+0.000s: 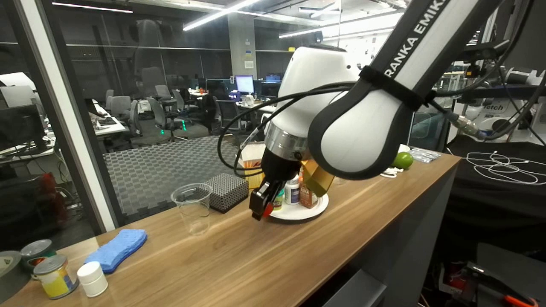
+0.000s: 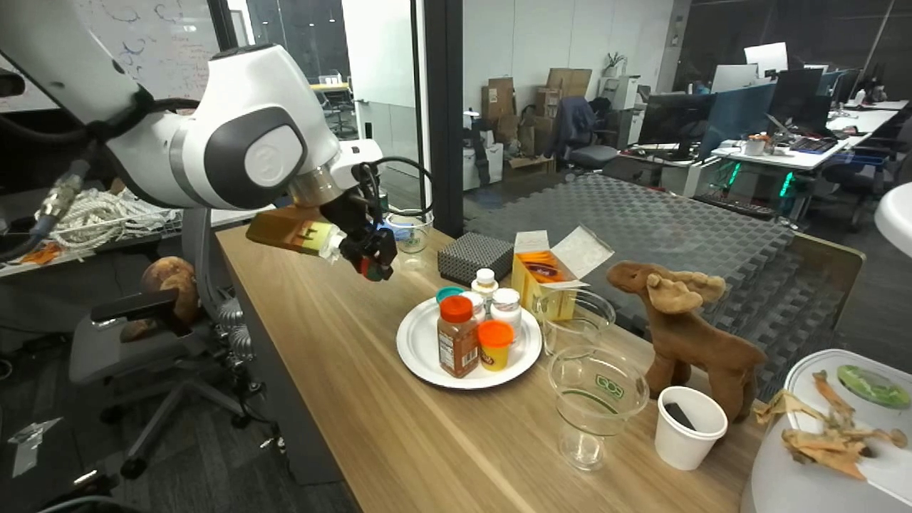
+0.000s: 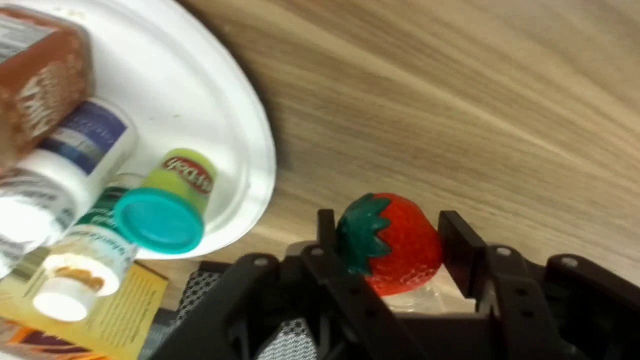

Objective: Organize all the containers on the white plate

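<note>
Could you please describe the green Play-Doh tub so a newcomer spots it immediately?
On the wooden counter lies a round white plate. In the wrist view, a squat lime-green tub stands near its rim, beside a white-capped bottle. Its lid is the only teal one visible there.

Reads "RANKA EMIKA" in white capitals along the robot arm [image 1: 375,119] in an exterior view, starting at the R just beside a black strap [image 1: 390,86]. Says "fetch" on a white machine [image 1: 490,114] farther back. Spells, apparently, "ECO" in green on a clear cup [image 2: 597,410] in an exterior view. In the wrist view, reads "Play-Doh" in white on the red patch of a teal-lidded pot [image 3: 172,197]. Shows a barcode on the orange-red spice bottle [image 2: 458,338] in an exterior view; carries pale letters in the wrist view, too blurred to read. Equally blurred on a white bottle [image 3: 82,145] and a green-labelled bottle [image 3: 94,245]. Too small on the yellow box [image 2: 529,288]; illegible as handwriting on the whiteboard [image 2: 155,46].
</note>
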You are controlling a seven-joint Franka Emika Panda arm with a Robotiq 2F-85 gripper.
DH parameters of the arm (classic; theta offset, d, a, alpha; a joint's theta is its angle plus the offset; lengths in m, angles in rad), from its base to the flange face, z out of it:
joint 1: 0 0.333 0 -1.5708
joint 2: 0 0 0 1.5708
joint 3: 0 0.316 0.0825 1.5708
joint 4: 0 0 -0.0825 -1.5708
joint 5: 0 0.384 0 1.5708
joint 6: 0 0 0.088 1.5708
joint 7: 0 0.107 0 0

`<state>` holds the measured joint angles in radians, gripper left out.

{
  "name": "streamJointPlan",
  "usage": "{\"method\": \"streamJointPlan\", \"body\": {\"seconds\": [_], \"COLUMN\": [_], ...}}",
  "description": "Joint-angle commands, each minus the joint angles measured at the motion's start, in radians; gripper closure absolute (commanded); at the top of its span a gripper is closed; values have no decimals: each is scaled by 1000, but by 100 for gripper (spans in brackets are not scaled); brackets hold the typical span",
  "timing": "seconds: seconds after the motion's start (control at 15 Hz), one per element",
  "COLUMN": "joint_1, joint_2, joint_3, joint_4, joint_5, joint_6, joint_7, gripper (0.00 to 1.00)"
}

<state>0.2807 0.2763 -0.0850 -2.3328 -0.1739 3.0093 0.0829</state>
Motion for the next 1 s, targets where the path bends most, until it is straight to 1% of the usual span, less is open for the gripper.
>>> {"method": "streamJointPlan", "body": {"seconds": [0.0,0.07,0.2,0.33,0.4,0.67,0.8,0.87,0.93], "joint_1": [66,59,32,2,-59,-129,-153,-162,-166], "joint_2": [-49,-51,-41,-41,-38,-29,-25,-25,-23], "joint_3": [-156,-175,-187,-171,-119,-51,-23,-8,2], "joint_4": [6,13,23,24,30,45,51,51,51], "joint_5": [-121,-129,-108,-61,-77,-47,-36,-28,-26], "joint_6": [-24,-41,-74,-122,-145,-208,-221,-222,-214], "joint_7": [94,97,78,43,53,33,31,26,31], "gripper": [71,71,71,71,71,71,70,29,20]}}
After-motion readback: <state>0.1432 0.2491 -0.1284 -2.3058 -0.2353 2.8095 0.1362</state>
